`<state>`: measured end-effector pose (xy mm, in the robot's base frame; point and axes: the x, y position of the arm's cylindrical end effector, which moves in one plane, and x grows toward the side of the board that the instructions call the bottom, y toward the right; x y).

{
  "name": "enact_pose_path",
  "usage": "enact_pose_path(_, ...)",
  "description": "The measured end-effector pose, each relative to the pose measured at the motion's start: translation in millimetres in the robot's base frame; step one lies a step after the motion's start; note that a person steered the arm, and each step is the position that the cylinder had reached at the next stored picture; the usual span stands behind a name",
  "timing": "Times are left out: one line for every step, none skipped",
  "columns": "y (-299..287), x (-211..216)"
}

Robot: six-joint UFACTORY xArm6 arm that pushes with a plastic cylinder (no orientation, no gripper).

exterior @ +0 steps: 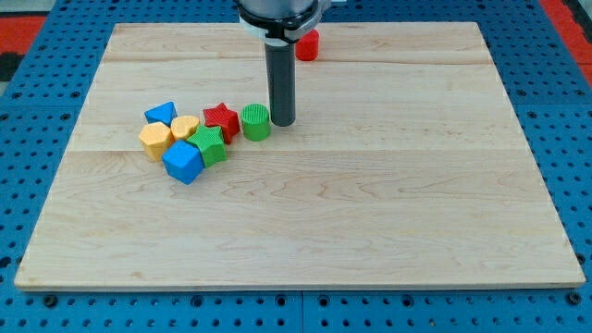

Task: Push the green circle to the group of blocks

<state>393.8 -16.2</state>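
Green circle (256, 122) sits a little left of the middle of the wooden board (370, 222), in its far half, standing upright as a short ribbed cylinder. My tip (282, 123) is down at board level just beside it, on the circle's right side; the two look to be touching or nearly so, and I cannot tell which. The dark rod rises straight up from the tip to the arm's body at the far edge of the view. It is a plain rod with no jaws, so there is nothing on it to be apart, together or clamped.

To the circle's left lies the group of blocks. The red star (221, 118) is closest, just beside the circle and apparently in contact with it. Near and left of the star is a green block (210, 145) with a ribbed top, its shape hard to make out. Further left come a yellow heart (184, 127), a yellow hexagon-like block (155, 140), and a blue triangle (161, 113) at the far left of the cluster. A blue cube (183, 162) sits at the near side of the group, touching the green block.

Well apart, near the far edge of the board, a red block (308, 45) stands just right of the rod, partly hidden by the arm.
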Motion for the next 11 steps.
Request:
enact_pose_path(0.5, 16.1)
enact_pose_path(-22.7, 19.0)
enact_pose_path(-47.0, -0.4)
enact_pose_path(-47.8, -11.8)
enact_pose_path(-37.7, -29.8)
enact_pose_path(-43.9, -53.5)
enact_pose_path(-50.0, -63.5)
enact_pose_path(-71.7, -63.5)
enact_pose_path(-84.7, -63.4)
enact_pose_path(-96.0, -63.4)
enact_pose_path(-96.9, -56.9)
